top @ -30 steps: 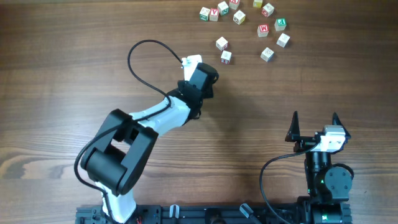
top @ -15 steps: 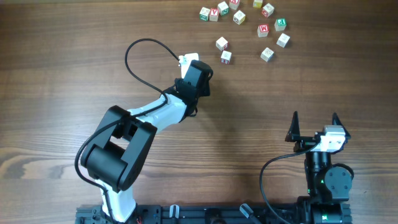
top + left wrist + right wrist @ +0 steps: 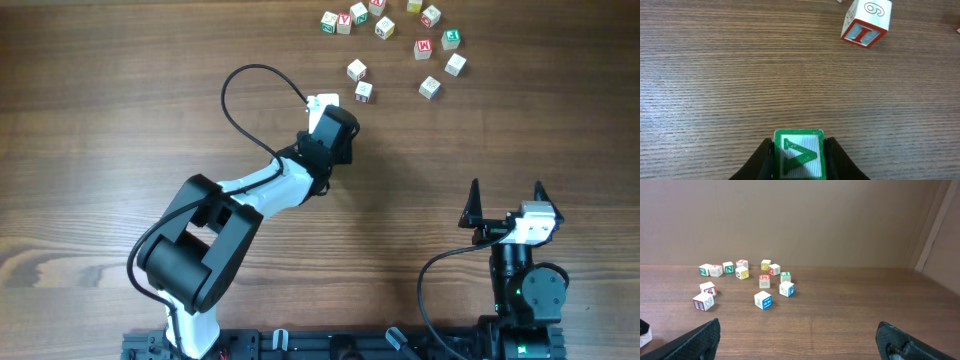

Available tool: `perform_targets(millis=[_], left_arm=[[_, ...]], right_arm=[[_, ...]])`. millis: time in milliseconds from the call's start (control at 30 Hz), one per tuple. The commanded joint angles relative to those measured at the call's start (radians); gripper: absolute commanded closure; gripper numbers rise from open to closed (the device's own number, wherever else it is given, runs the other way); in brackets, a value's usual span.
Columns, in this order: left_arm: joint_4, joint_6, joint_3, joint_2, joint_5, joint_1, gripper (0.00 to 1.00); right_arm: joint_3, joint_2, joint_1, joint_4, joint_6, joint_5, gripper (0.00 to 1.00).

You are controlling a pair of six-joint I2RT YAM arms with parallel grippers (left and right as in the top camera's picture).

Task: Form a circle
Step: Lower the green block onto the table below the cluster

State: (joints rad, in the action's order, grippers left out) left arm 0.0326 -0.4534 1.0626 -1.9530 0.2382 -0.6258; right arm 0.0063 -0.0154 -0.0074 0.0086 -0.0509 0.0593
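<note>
My left gripper [image 3: 334, 118] is shut on a green-bordered letter block [image 3: 799, 156], which sits between both fingers just above the wood. In the overhead view the gripper hides that block. A red-bordered block marked I [image 3: 865, 22] lies ahead of it to the right, and shows from above as the nearest block [image 3: 363, 91]. Several more letter blocks [image 3: 423, 46] lie scattered in a loose cluster along the table's far edge. My right gripper [image 3: 505, 192] rests open near the front right, with nothing between its fingers [image 3: 695, 342]. From there the cluster [image 3: 763, 300] is far ahead.
The left arm's black cable [image 3: 250, 80] loops over the table behind the gripper. The brown wooden table [image 3: 120, 150] fills the view. A plain wall [image 3: 790, 215] rises behind the far edge, and the arms' bases [image 3: 340, 345] stand at the front edge.
The left gripper, still shut on the green block, drifted slightly left and then swung right, closer to the two nearest blocks. Its cable loop shifted with it. The right arm has not moved.
</note>
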Motion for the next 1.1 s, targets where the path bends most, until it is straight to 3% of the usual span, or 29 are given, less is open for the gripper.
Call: perform_targets(millis=[0, 833, 1067], left_arm=[[-0.037, 0.007, -0.011, -0.02, -0.027, -0.006, 0.77], [-0.052, 0.0, -0.011, -0.02, 0.104, -0.002, 0.7], [-0.052, 0.0, -0.011, -0.02, 0.103, 0.0, 0.6]], right_arm=[[-0.001, 0.008, -0.003, 0.003, -0.009, -0.013, 0.0], [-0.001, 0.008, -0.003, 0.003, -0.009, -0.013, 0.0], [-0.001, 0.008, -0.003, 0.003, -0.009, -0.013, 0.0]])
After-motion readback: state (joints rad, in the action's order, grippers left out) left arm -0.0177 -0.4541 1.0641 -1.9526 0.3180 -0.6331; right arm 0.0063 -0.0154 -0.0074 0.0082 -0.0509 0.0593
